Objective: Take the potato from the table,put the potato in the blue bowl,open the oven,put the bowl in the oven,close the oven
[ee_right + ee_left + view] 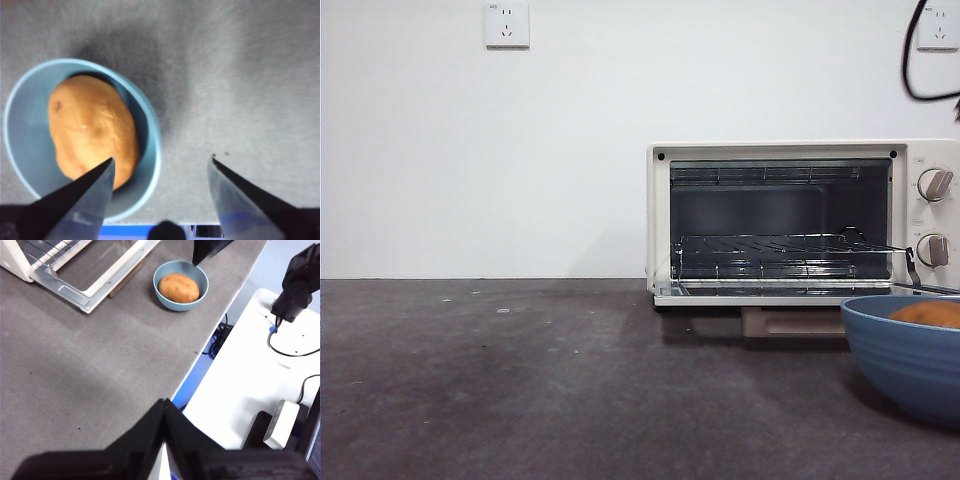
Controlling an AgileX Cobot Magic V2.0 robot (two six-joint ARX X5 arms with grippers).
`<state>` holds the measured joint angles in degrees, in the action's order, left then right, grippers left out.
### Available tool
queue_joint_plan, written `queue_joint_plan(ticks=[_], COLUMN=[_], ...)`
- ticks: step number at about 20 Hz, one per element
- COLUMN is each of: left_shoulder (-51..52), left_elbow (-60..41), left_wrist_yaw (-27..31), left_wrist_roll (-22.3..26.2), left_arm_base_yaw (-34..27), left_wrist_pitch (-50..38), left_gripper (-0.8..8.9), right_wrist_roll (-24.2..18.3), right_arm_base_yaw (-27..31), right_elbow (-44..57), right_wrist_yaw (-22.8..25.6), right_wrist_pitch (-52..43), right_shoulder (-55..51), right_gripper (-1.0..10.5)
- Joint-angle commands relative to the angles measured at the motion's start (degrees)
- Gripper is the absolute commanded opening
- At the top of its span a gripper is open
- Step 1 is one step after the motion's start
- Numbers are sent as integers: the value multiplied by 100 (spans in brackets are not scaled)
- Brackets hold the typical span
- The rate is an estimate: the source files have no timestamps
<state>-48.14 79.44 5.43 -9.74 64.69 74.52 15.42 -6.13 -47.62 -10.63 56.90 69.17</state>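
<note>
Potato (92,132) lay inside blue bowl (150,150) on table (520,380), oven (800,220) door down at bowl's 11 o'clock, apparently ready for loading. Left gripper (164,407) parked, jaws closed. Right gripper (160,167) hovered above bowl's rim, jaws wide, seemingly lining up a rim grasp.

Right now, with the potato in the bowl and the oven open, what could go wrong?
The bowl sits near the table edge, so a bump could push it off. The right gripper is open above it, with one finger over the potato and the other past the rim; closing there might tip the bowl. The potato pokes above the rim and could roll out on the way to the oven.
</note>
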Motion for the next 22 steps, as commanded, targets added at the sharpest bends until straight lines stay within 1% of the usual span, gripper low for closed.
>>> queue_joint_plan(ticks=[1,2,3,5,6,7,9,11,13,14,15,16,19,22], left_shoulder=[61,74,98,162,205,245,330,420,496,520,531,531,529,531], left_elbow=[-20,-20,-20,-20,-20,-20,-20,-20,-20,-20,-20,-20,-20,-20], left_wrist_yaw=[15,15,15,15,15,20,90,326,538,542,586,680,920,970], left_wrist_roll=[-61,-61,-61,-59,-59,-59,-59,-55,-57,-52,-50,-20,240,319], left_arm_base_yaw=[20,17,17,17,17,17,17,17,17,17,17,17,17,17], left_wrist_pitch=[24,74,87,87,87,87,87,87,87,87,87,87,87,87], left_gripper=[-6,-6,-6,-6,-6,-6,-6,-6,-6,-6,-6,-6,-6,-6], right_wrist_roll=[175,251,289,286,286,291,409,588,938,1137,1224,1364,1668,1858], right_arm_base_yaw=[-197,-273,-330,-341,-341,-341,-341,-341,-341,-341,-341,-341,-407,-409], right_elbow=[63,63,63,63,63,63,52,-13,-175,-308,-448,-605,-1338,-2173], right_wrist_yaw=[225,393,509,525,525,511,479,313,313,216,4,-173,-179,-197], right_wrist_pitch=[-114,-138,-162,-219,-260,-278,-280,-254,-299,-326,-387,-472,-426,-240], right_shoulder=[302,442,573,780,848,868,811,669,516,511,529,588,931,1416], right_gripper=[311,310,285,82,19,-12,-11,-11,-12,-12,-12,-12,-12,-12])
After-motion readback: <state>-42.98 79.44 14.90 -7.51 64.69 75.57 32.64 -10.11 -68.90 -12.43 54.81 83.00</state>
